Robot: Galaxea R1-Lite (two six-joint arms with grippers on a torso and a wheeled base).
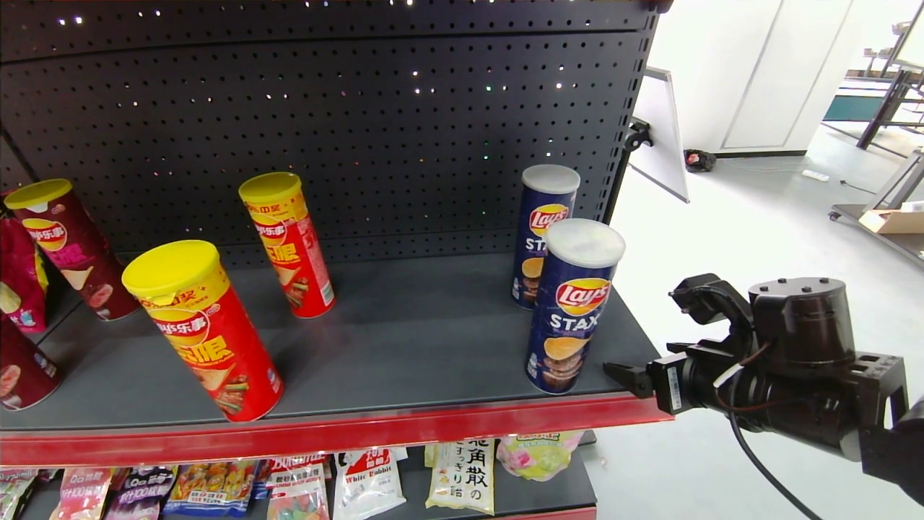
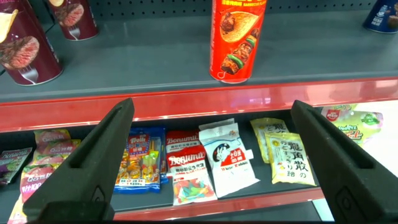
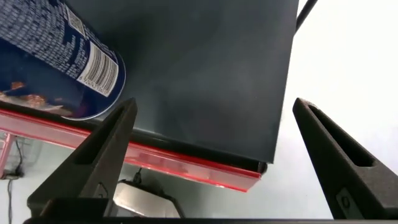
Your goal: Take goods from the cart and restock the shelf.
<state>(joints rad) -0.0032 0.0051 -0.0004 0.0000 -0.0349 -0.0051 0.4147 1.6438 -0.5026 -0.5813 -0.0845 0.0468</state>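
Blue can [image 1: 574, 307] upright at the shelf's [image 1: 404, 339] front right corner; right gripper [image 3: 214, 162] just beside it, jaws apart, empty: placement judged done, next calls for backing clear and fetching more goods from the cart.

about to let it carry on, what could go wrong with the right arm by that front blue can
The front blue can stands close to the shelf's red lip, with the open right gripper just beside it. A sideways brush could tip it off the edge or into the rear blue can.
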